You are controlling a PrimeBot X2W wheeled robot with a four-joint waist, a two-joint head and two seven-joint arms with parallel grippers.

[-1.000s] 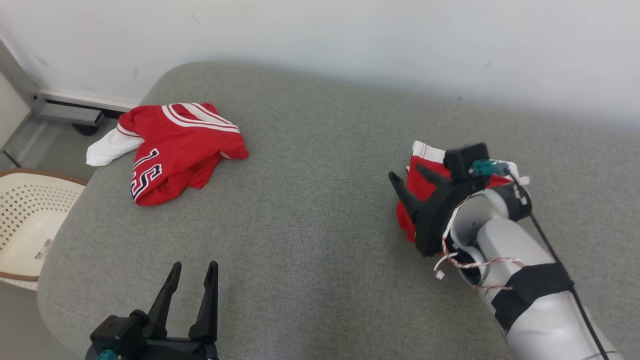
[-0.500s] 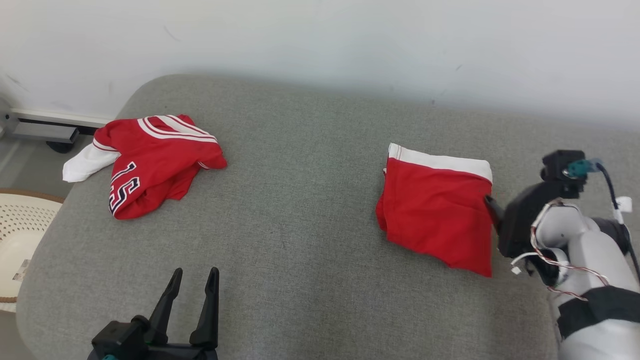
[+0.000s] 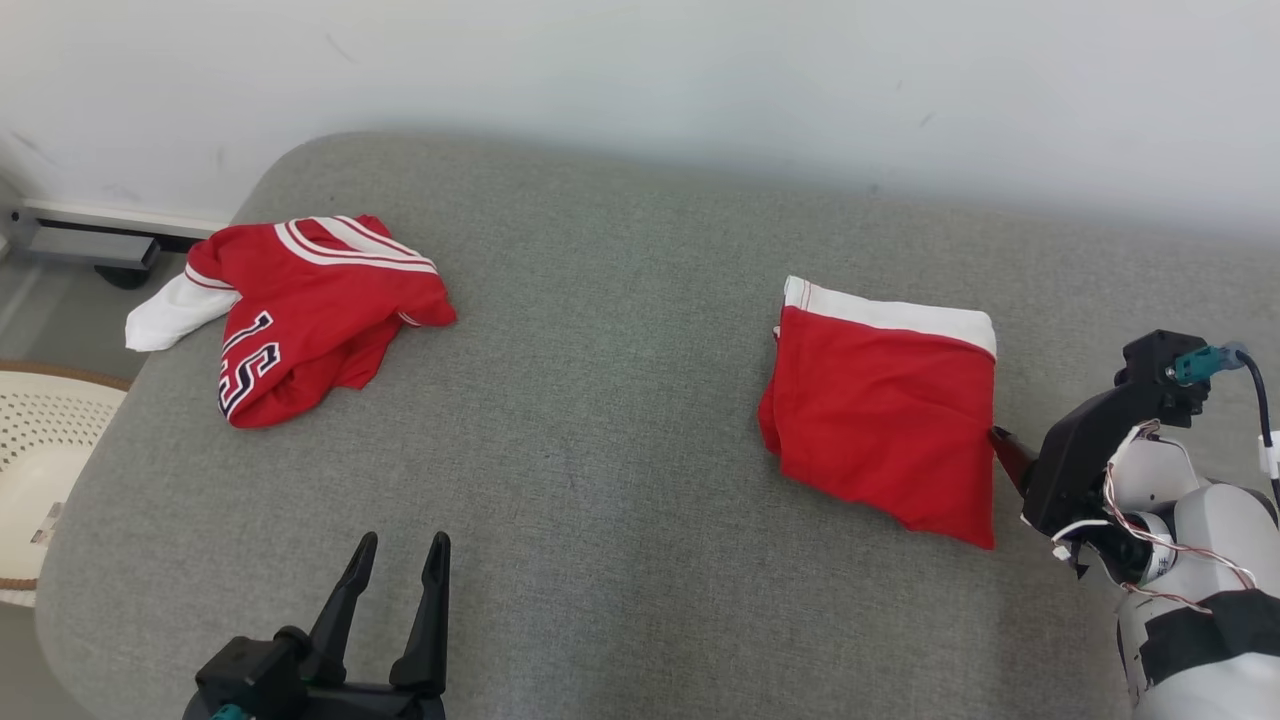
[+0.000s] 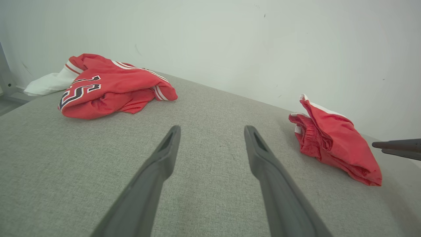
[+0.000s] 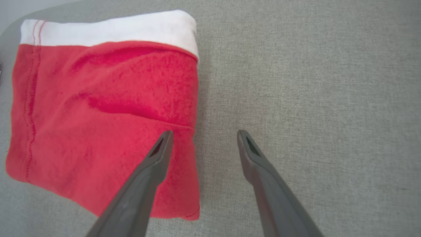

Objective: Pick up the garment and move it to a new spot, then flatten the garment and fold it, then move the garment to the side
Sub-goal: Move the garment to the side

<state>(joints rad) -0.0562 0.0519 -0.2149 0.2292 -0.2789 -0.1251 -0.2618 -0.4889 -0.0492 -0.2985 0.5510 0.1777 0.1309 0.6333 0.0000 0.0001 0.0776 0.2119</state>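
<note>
The garment (image 3: 885,420) is a red piece with a white band, lying folded on the right part of the grey cushion (image 3: 600,400). It also appears in the left wrist view as a low red heap, garment (image 4: 332,141), and in the right wrist view, garment (image 5: 98,108). My right gripper (image 3: 1003,445) hovers at the garment's right edge, open and holding nothing. In its own view, the right gripper (image 5: 204,132) has one finger above the red cloth and the other above bare cushion. My left gripper (image 3: 404,540) is open near the cushion's front left, empty, left gripper (image 4: 213,127).
A crumpled red jersey (image 3: 310,310) with white trim and a number lies at the cushion's far left, one white sleeve hanging over the edge. A pale perforated basket (image 3: 40,440) stands on the floor at the left. A white wall runs behind the cushion.
The right gripper has opened, let go of the garment and drawn back to the right. The garment now lies folded on the cushion. The head camera has shifted; the left gripper has stayed put.
</note>
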